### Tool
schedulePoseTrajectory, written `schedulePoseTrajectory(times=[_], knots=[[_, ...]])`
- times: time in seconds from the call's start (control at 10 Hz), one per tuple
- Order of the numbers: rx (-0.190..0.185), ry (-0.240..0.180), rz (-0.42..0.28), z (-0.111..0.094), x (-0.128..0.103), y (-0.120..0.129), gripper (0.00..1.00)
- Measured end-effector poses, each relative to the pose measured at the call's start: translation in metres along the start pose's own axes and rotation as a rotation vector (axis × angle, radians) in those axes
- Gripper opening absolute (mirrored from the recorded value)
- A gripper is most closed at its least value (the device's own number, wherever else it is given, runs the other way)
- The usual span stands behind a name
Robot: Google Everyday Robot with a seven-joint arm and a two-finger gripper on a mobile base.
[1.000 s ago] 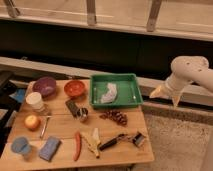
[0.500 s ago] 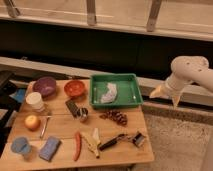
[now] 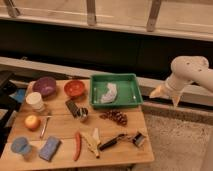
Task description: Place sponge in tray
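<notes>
Gripper (image 3: 167, 95) hanging off the table (image 3: 56, 126) edge, just right of the tray (image 3: 116, 76); it is open. Sponge (image 3: 50, 148) lying well front-left of the tray, long axis slanting toward it. Reach is likely running diagonally past the tray.

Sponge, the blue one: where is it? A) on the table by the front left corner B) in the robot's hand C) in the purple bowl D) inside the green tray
A: the blue sponge lies on the table near its front left corner, away from the green tray; the robot's hand hangs off to the table's right.
</notes>
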Motion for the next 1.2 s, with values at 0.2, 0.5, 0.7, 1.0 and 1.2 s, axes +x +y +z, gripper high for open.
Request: schedulePoseTrajectory(times=[0.2,0.5,0.7,1.0,1.2], knots=[[0.0,0.0,0.0,0.0,0.0,0.0,0.79],[0.0,0.0,0.0,0.0,0.0,0.0,0.79],[-0.006,-0.009,-0.006,-0.003,0.003,0.002,0.79],[-0.006,-0.017,-0.065,-0.004,0.009,0.036,0.79],[-0.012,-0.022,-0.118,-0.003,0.017,0.074,0.79]])
